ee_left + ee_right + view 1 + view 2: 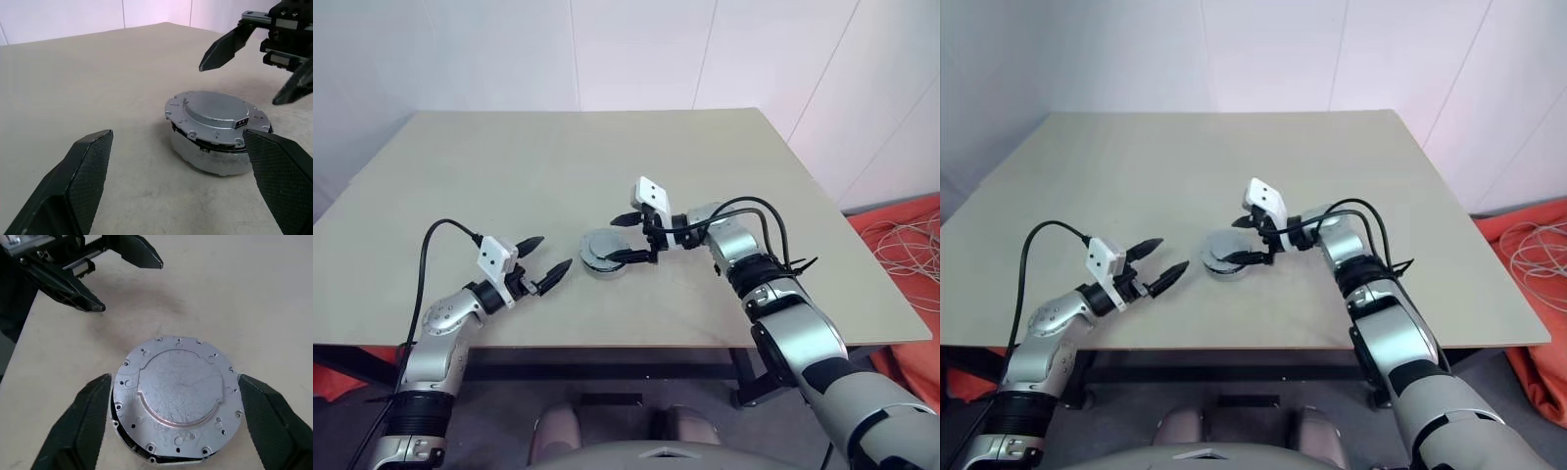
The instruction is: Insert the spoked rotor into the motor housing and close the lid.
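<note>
The lid (178, 382), a silver-grey round disc with small holes along its rim, lies flat on top of the motor housing (210, 156), and a thin dark gap shows between them. This stack (602, 257) stands near the table's front edge. My right gripper (612, 241) hovers just above it, open, one finger on each side of the lid and touching nothing. My left gripper (555, 251) is open too, held level a short way left of the stack and pointing at it. The spoked rotor is hidden.
The beige table (607, 147) stretches bare behind the stack, up to a white wall. Its front edge runs just below both arms. On the floor to the right lie orange cloth (911, 294) and loose white cables (901, 245).
</note>
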